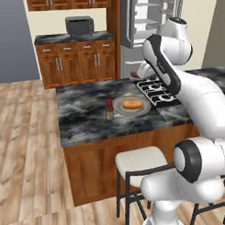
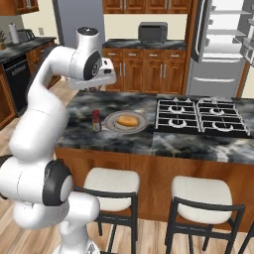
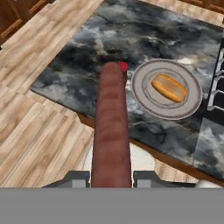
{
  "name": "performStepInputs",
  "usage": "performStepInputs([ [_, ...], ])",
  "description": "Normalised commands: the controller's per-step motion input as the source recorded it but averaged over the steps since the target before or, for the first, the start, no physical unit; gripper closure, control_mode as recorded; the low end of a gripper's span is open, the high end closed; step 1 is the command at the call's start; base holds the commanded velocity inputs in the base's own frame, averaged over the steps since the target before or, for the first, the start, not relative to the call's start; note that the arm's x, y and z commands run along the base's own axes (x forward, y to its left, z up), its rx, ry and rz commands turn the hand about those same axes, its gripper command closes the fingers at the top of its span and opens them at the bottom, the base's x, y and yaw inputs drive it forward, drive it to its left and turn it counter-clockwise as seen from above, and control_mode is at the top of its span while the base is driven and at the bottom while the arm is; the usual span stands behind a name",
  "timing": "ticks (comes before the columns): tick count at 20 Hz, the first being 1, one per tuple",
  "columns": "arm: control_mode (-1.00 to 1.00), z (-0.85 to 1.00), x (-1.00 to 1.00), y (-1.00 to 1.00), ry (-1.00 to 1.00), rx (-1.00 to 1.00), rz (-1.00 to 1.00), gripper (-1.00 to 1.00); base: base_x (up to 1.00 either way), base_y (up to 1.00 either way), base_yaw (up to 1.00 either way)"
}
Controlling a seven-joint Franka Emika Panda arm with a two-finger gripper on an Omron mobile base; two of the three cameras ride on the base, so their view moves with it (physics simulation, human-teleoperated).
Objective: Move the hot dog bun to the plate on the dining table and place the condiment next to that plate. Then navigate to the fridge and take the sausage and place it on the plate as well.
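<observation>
One sausage (image 3: 111, 127) is clamped in the fingers (image 3: 111, 177), its long axis pointing past the plate (image 3: 144, 85). That plate lies beside its far end, on the counter (image 3: 87, 48), holding the bun (image 3: 169, 87).

readable text: none in any view
condiment (image 1: 108, 109) body: no label that can be made out
fridge (image 2: 218, 49) doors: no brand or sign to read
black appliance (image 2: 152, 31) on the wall counter: no markings legible
stove top (image 2: 201, 115): no numbers or marks visible
</observation>
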Motion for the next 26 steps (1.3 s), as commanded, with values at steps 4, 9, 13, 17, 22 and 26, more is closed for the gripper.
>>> performStepInputs([
  [4,-1.00,-0.31,1.00,0.00,0.36,-0.03,0.00,1.00,0.00,0.00,0.00],
  [9,-1.00,-0.47,1.00,-0.07,0.24,-0.09,0.02,1.00,0.00,0.00,0.00],
  [13,-1.00,-0.71,1.00,-0.10,0.00,-0.02,0.22,1.00,0.00,0.00,0.00],
  [17,-1.00,-0.65,0.79,-0.56,-0.05,0.00,0.41,1.00,0.00,0.00,0.00],
  [22,-1.00,-0.90,0.75,-0.35,-0.08,-0.02,0.42,1.00,0.00,0.00,0.00],
  [26,-1.00,-0.78,0.66,-0.06,-0.02,-0.02,0.30,1.00,0.00,0.00,0.00],
])
